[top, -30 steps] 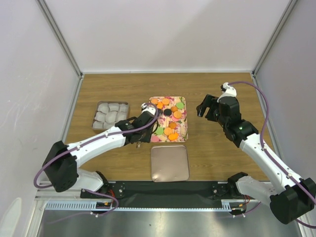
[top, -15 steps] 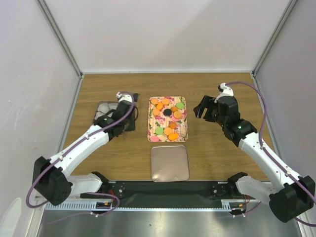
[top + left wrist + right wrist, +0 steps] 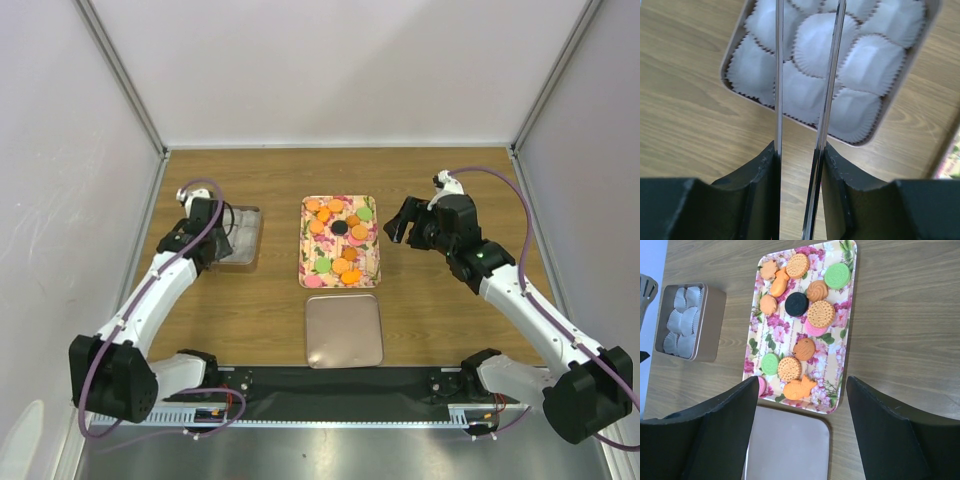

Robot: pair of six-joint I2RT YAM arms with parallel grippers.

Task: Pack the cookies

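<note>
At frame centre, the small round cookies [image 3: 340, 245], mostly orange, lay on a floral rectangular tray [image 3: 368, 270]. Left hand [image 3: 800, 155] clamped thin metal tongs [image 3: 778, 75] over the paper-cup tin [image 3: 250, 238], centre left. Right hand [image 3: 801, 390] wide, empty.

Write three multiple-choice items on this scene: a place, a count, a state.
1. Where is the plain square metal lid relative to the floral-patterned rectangular tray?
A. On it.
B. Beyond it, by the far wall.
C. Between it and the arm bases.

2. How many round black cookies lie on the tray?
A. None.
B. One.
C. Three.

3. The right gripper is:
A. Open and empty.
B. Shut on a cookie.
C. Shut on the lid.

Answers: 1 C, the lid lies nearer the bases; 2 B, only one black disc shows; 3 A, its fingers stand wide apart, gripping nothing.
</note>
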